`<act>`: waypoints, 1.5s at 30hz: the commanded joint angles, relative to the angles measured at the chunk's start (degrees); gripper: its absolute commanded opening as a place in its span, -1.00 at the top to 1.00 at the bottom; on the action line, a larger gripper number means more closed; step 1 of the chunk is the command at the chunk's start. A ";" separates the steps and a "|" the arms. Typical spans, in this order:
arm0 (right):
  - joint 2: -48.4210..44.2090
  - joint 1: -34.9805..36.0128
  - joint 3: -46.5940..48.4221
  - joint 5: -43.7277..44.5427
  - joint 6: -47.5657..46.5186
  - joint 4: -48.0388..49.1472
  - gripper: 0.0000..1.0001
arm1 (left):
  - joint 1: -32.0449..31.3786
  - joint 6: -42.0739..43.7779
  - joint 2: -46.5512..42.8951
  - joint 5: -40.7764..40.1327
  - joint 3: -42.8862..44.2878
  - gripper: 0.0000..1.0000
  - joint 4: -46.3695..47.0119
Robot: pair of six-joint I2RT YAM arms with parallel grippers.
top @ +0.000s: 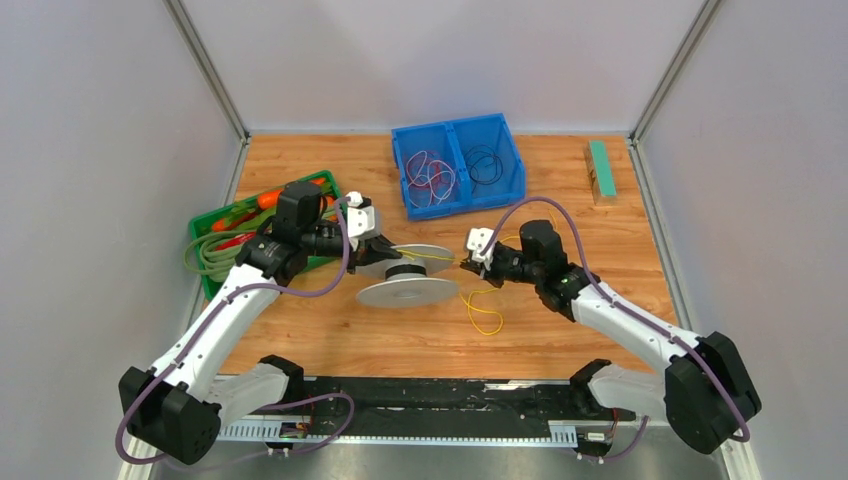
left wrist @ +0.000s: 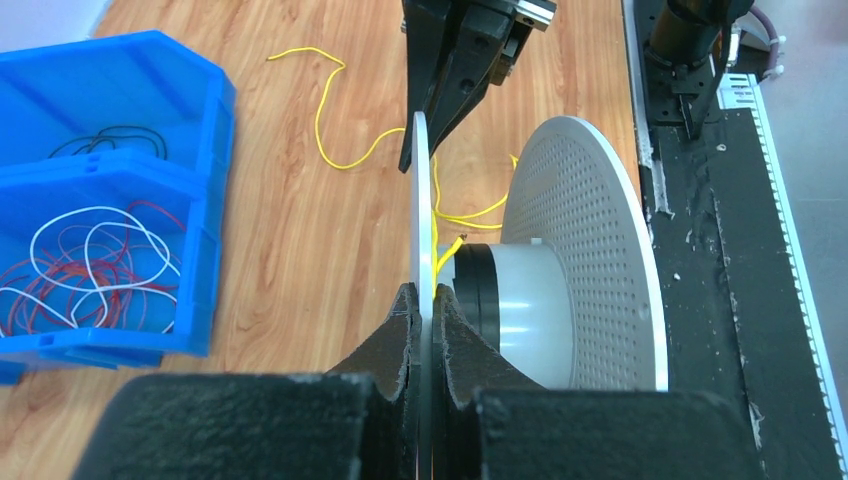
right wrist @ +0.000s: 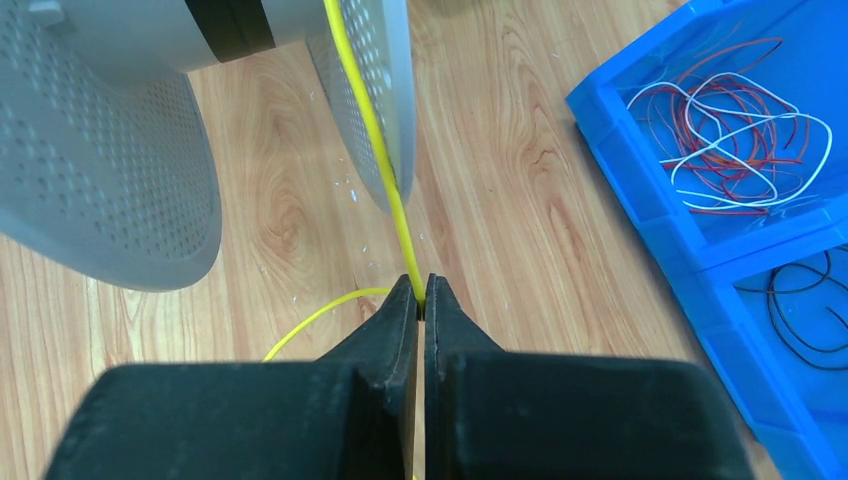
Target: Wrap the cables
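Step in hand: winding the thin bright-yellow cable (right wrist: pixel 365 130) onto the grey perforated plastic spool with two round flanges and a black-banded hub (left wrist: pixel 585 230); judged early, with only a strand or so at the hub.
Left jaws: clamped shut on the rim of the thinner flange, steadying the spool over the wooden table (top: pixel 330 330); lifted or resting, cannot tell.
Right jaws: pinched shut on the cable, just short of the flange edge, facing the left jaws across the spool.
Cable ahead of the right jaws: taut, running straight from the tips into the gap between the flanges.
Cable behind the right jaws: slack, lying in loose curls on the table beside them.
Off to the side of the right jaws: blue plastic two-compartment bin (right wrist: pixel 650 240) with red, white and black wires; not needed here.
Next move, as a judgement: opening the right jaws to let go of the strand; then a fresh grip further along the slack.
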 commanded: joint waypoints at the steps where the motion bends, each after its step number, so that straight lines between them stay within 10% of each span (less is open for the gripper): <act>1: -1.64 -1.88 -0.26 0.19 -1.13 -3.78 0.99 | 0.24 -1.96 -2.48 2.43 0.83 1.00 4.74; 8: -2.17 -2.85 -0.79 0.02 -1.48 -4.83 0.97 | 0.33 -5.12 -2.39 1.37 0.83 1.00 7.54; 12: -2.52 -2.94 1.83 1.07 0.27 -7.64 -0.46 | 0.33 -11.35 -2.04 0.41 1.35 1.00 12.02; 17: -6.11 -5.30 6.68 3.36 3.17 -15.64 -1.00 | 0.33 -18.83 0.15 -3.28 8.28 1.00 9.23; 28: -18.25 -8.56 -0.17 0.46 7.04 -22.06 -1.00 | 0.33 -32.98 1.74 -7.24 18.40 1.00 8.77; 45: -16.67 -8.56 -5.53 -4.55 9.68 -2.74 -1.00 | 0.42 -56.80 3.76 -21.90 35.36 1.00 11.68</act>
